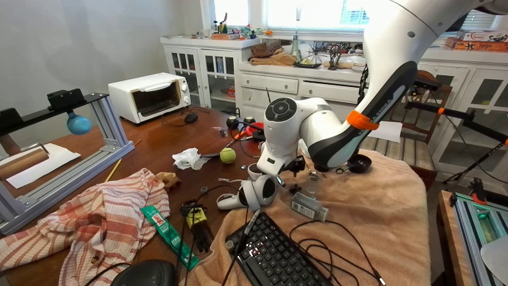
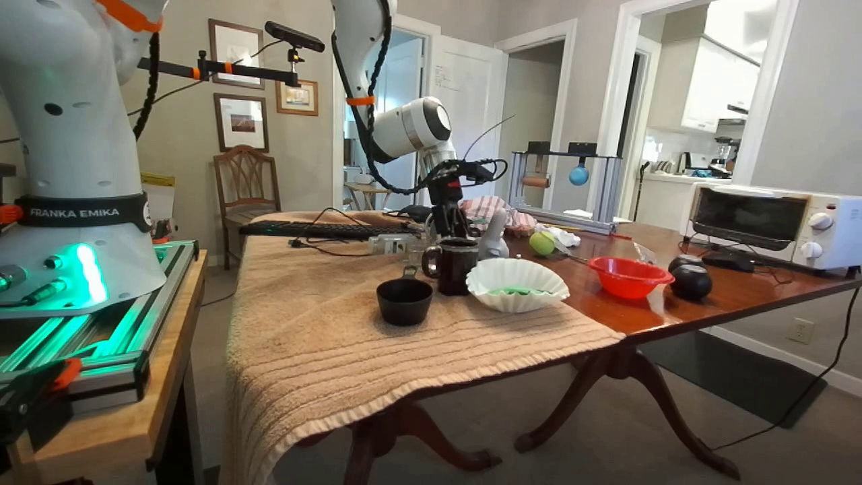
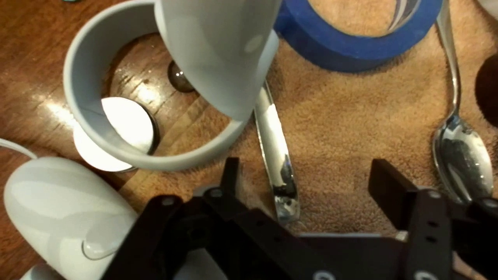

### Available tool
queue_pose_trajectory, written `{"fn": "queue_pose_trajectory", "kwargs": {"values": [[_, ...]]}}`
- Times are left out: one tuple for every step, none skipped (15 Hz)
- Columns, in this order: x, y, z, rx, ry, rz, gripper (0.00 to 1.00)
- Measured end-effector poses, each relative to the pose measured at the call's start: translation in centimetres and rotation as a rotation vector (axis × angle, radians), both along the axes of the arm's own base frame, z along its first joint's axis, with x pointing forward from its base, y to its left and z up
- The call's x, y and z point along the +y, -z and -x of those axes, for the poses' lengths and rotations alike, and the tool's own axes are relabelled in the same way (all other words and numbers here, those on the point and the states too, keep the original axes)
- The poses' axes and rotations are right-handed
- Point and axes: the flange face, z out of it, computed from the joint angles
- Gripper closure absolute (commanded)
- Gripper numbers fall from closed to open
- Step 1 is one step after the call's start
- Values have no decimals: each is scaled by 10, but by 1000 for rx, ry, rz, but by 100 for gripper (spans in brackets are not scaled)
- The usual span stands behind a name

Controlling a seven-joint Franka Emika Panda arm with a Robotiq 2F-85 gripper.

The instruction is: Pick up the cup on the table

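Pointing down (height unclear), fingers (image 3: 392,194) stand apart.

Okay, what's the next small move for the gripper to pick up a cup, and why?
I'd probably shift the open gripper sideways toward the dark mug, likely the cup meant, before closing. The wrist view shows a metal handle, not a cup, between the fingers, and in an exterior view the mug stands in front of the gripper.
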Motion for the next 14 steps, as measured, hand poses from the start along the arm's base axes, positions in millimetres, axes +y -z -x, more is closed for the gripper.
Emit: {"fn": "queue_pose_trajectory", "kwargs": {"values": [[1,2,-2,-5,5,-3,29],[3,4,-5,-9,8,-5,45],[5,5,-8,-13,9,-7,53],[7,7,-10,-15,10,-8,62],[9,9,-12,-19,12,-9,69],[11,10,-14,-23,14,-11,76],[12,10,-17,-27,16,-12,85],[13,9,-18,-32,17,-13,92],[14,8,-20,-37,19,-14,99],[15,8,-20,-40,24,-15,99],[15,8,-21,-44,26,-16,95],[15,9,-22,-45,29,-17,95],[15,9,-22,-46,31,-17,95],[15,9,-22,-47,33,-18,95]]}}
